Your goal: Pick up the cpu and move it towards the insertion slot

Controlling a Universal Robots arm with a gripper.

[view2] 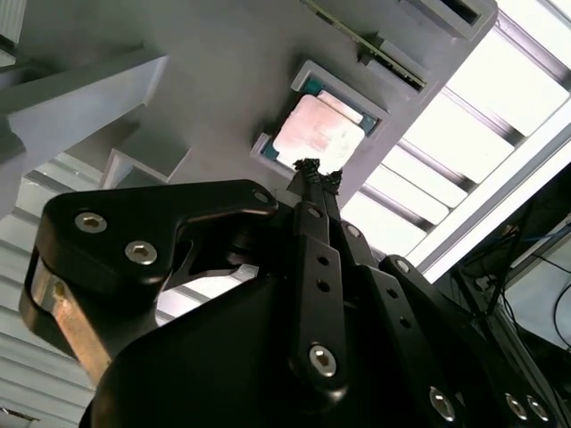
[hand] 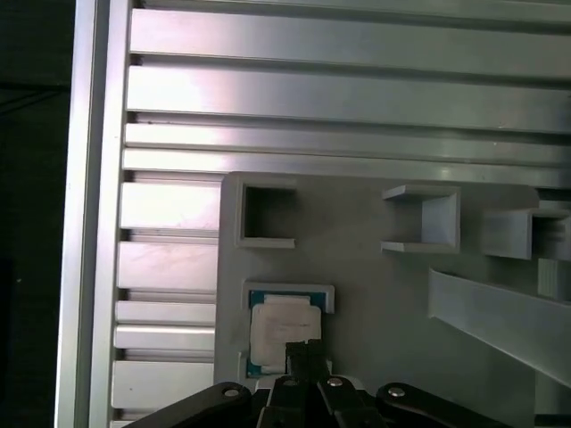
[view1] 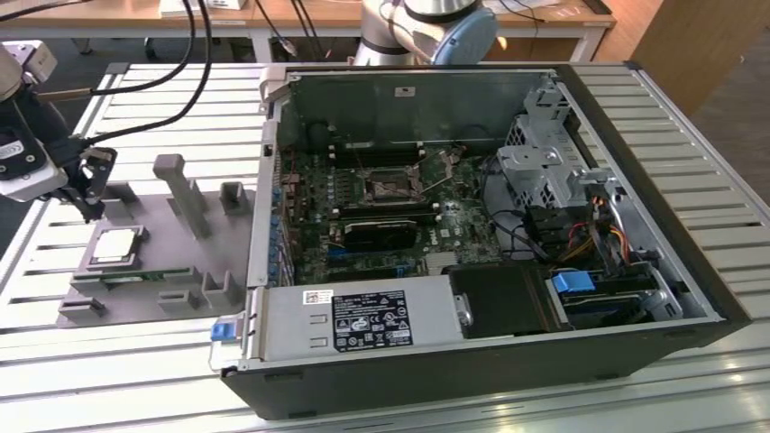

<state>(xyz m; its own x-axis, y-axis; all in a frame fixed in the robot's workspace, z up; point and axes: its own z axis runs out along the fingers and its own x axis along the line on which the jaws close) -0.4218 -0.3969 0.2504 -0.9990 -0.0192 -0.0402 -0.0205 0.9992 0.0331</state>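
Note:
The cpu (view1: 114, 245) lies flat in its square recess on the grey tray (view1: 169, 239) at the exterior view's left; its silver top also faces up in both wrist views (view2: 318, 138) (hand: 284, 326). My gripper (view1: 90, 212) hangs just above the tray beside the chip's far edge. In both wrist views the thin black fingertips (view2: 312, 169) (hand: 304, 353) are pressed together over the chip's edge, shut with nothing between them. The insertion slot (view1: 391, 187) sits on the motherboard inside the open computer case, well off toward the exterior view's right.
Upright grey posts (view1: 187, 189) rise from the tray close to the gripper. A green memory stick (view1: 139, 275) lies in the tray near the chip. The case wall (view1: 267, 180) stands between tray and motherboard. Black cables (view1: 157, 81) trail over the slatted table.

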